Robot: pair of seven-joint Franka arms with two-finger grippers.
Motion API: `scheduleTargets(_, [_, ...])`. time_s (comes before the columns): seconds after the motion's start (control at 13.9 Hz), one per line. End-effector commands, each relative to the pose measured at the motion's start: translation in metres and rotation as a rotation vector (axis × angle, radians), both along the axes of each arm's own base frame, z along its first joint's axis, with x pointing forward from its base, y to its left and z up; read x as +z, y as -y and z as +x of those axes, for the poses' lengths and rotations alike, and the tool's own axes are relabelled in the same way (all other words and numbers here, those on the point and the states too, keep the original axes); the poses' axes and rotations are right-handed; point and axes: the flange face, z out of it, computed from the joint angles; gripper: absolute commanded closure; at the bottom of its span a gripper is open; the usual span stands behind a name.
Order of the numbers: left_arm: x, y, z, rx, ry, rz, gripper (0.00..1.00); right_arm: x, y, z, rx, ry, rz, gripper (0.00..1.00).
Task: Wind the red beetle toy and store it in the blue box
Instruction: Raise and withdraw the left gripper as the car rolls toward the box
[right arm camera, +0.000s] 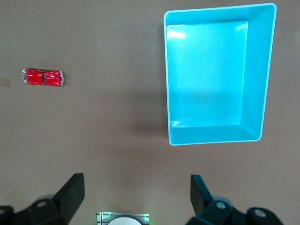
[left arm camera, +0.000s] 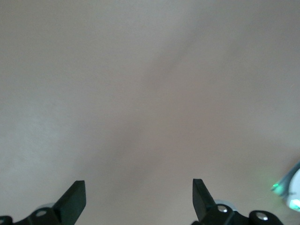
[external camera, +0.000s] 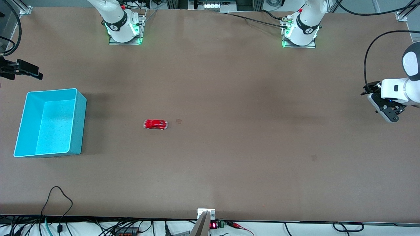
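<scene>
Red beetle toy (external camera: pixel 155 124), a tiny glossy red plastic car with a rounded body and silvery bumpers, sits untouched on its wheels on the brown bench (external camera: pixel 229 147), roughly mid-bench and toward the right arm's end. Not wound, not stored; my read is the task hasn't started.

Right pincer (right arm camera: pixel 136 192): fingers spread wide, nothing between them. It hangs high over the bench edge at the right arm's end, just farther from the front camera than the box. From that height its wrist view takes in both car and box together, so this looks like a survey pose rather than an approach.

Left pincer (left arm camera: pixel 139 197): also spread, empty, only bare bench under it. It hovers over the left arm's end of the bench, well apart from the toy. That arm is moving.

Blue box (external camera: pixel 49 123), a rectangular turquoise plastic bin with tall thin walls, rounded corners and a pale rim, stands upright, mouth up, empty, at the right arm's end. Car and box are well apart, with open bench between.

Judgement:
- Car is side-on to the front camera, its long axis running toward the box.
- Winding likely means gripping the body and dragging it against the bench, or one pincer holding while the other works it. No winding key visible.
- Small glossy rounded shell: slip risk, so pinch across the flat sides.
- Tall box walls mean lift well above the rim before release.
</scene>
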Motion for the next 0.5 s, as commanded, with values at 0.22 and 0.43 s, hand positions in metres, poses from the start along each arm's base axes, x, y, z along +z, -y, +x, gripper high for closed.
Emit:
scheduleTargets(0.22, [0.077, 0.091, 0.011, 0.283, -0.090, 0.094, 0.00, -0.002, -0.001, -0.001, 0.024, -0.025, 0.019, 0.00])
scheduleTargets(0.43, [0.112, 0.141, 0.011, 0.403, -0.090, 0.151, 0.00, -0.009, -0.001, -0.005, 0.139, -0.068, 0.048, 0.00])
